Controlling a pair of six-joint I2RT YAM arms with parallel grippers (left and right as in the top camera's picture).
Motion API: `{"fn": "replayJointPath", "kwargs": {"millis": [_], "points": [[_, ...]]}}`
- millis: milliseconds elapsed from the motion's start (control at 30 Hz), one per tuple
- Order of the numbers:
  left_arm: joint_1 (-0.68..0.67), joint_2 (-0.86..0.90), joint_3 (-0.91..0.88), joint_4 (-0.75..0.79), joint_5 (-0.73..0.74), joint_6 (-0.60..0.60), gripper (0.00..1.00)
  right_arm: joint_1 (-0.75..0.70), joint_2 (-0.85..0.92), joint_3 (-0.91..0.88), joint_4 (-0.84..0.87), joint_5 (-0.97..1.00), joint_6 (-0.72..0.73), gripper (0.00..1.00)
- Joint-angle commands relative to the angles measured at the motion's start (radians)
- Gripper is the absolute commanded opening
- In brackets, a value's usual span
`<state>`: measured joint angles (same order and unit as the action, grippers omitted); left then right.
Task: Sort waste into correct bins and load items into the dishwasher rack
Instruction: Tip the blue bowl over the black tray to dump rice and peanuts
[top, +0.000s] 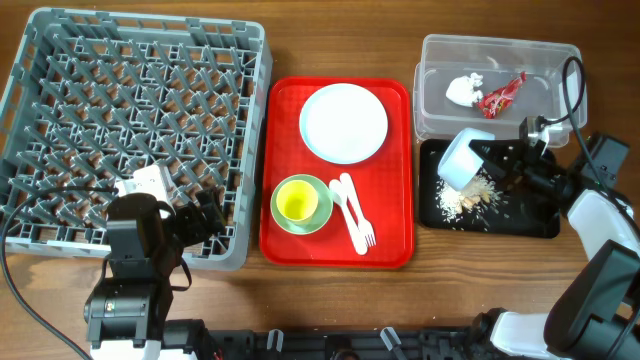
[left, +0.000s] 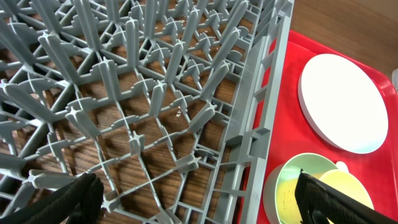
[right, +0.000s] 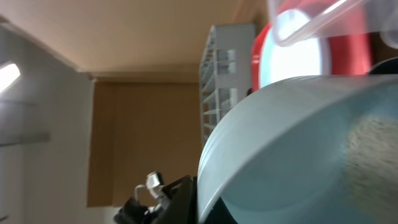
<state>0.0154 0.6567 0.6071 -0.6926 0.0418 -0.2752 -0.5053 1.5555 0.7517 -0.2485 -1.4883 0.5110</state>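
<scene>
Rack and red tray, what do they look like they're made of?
Rack: apparently moulded grey plastic, matte, judging by its uniform pegs and thin lattice ribs. Red tray: probably plastic too, smooth with a slight sheen and a rounded raised rim.

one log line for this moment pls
right hand shut on blue bowl tipped over black tray | crumbs on tray | left hand open over rack

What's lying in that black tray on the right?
Loose pale crumbs are scattered over the black tray. The right hand holds a tipped blue bowl above one corner, so whatever lies beneath the bowl and hand is hidden.
</scene>
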Motion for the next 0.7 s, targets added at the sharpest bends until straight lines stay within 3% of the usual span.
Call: {"fn": "replayJointPath", "kwargs": {"millis": [0,367,667], "points": [[0.004,-0.001,0.019,0.003,-0.010,0.006,1.00,-0.005,-0.015,0.000,0.005,-0.112,-0.014,0.04],[0.004,-0.001,0.019,0.003,-0.010,0.006,1.00,-0.005,-0.015,0.000,0.145,-0.134,-0.036,0.04],[0.004,-0.001,0.019,0.003,-0.010,0.006,1.00,-0.003,-0.015,0.000,0.160,-0.134,-0.042,0.04]]}}
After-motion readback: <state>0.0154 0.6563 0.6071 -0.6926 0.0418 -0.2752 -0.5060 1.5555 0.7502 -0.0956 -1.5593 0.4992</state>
